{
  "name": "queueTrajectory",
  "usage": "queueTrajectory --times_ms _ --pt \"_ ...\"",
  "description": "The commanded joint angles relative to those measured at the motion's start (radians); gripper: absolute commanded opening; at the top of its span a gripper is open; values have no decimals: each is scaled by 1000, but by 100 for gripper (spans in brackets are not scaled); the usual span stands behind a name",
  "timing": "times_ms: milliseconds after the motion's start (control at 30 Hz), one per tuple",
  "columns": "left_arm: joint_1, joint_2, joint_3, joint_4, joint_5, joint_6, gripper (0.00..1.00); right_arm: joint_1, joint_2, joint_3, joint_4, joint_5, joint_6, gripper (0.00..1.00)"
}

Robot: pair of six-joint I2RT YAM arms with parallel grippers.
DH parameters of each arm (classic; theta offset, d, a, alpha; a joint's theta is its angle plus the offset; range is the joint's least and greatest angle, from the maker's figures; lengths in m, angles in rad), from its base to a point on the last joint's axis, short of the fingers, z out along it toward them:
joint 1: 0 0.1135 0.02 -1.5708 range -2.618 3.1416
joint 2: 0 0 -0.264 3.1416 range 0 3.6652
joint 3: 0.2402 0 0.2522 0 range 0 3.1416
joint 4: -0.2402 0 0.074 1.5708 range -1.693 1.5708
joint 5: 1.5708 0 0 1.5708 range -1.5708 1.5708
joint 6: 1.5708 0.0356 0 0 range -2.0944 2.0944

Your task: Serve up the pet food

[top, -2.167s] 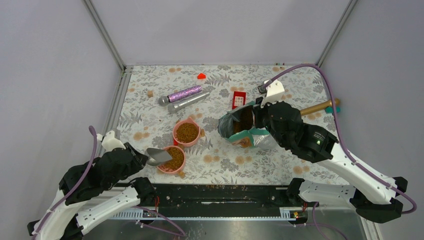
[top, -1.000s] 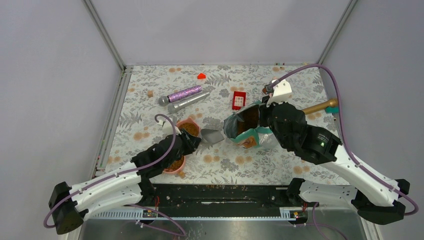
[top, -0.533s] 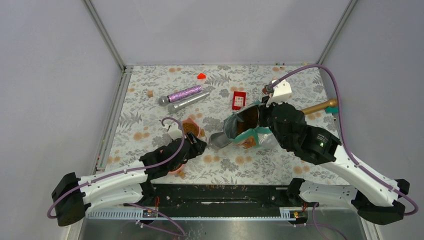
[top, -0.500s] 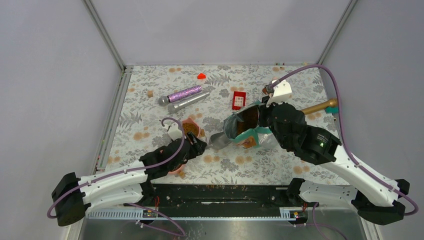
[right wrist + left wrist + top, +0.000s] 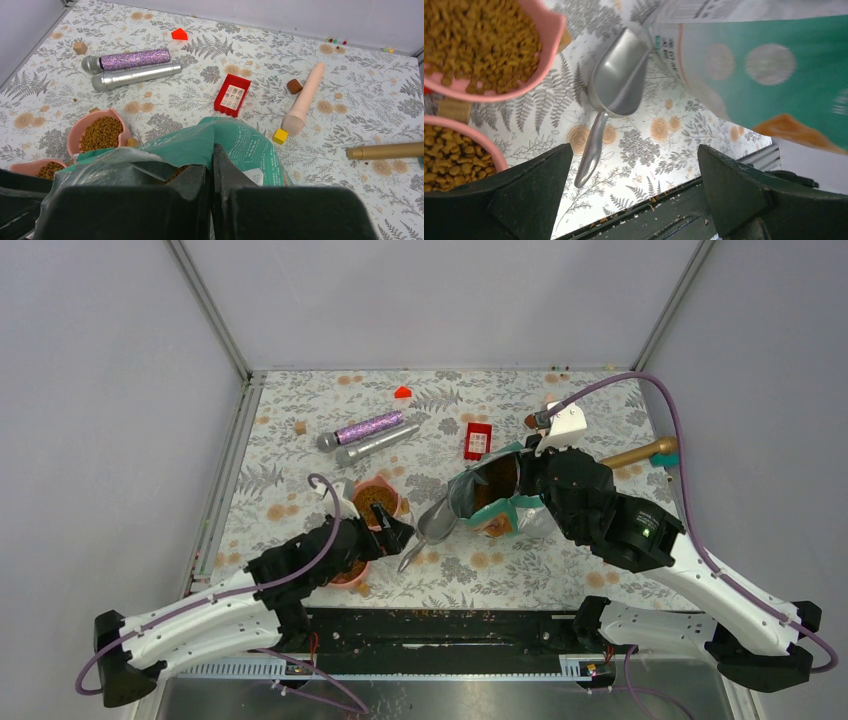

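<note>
Toward the near edge of the worktop, seen from above, your left gripper [image 5: 393, 537] is hovering spread wide and empty, just beside the scoop [image 5: 432, 523], which is lying loose by the pouch [image 5: 490, 490].

Left wrist: a careless sweep could be tipping the pink bowls [image 5: 549, 30]; kibble [image 5: 474, 40] is filling both, just beside the gripper.

Right wrist: your right gripper [image 5: 210, 172] is pinching the pouch rim; slackening risks spilling the kibble inside.

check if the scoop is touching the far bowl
Apart. The left wrist view shows a strip of patterned cloth between the scoop and the far bowl.
</note>
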Motion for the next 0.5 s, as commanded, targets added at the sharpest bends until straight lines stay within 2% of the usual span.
queueTrajectory --times_ms 0,167,300,367,467 --pt "-5 -10 205 -57 33 240 99 -3 -20 18 -22 27 3 0" --pt "-5 74 425 -66 50 415 99 -3 -12 23 -40 18 4 0" --pt "-5 177 536 15 177 554 99 -3 -5 26 -41 11 10 0" --pt "-6 251 609 7 267 611 99 -3 4 36 -52 9 10 0" --pt "-5 349 695 -31 330 658 99 -3 17 51 -62 9 7 0"
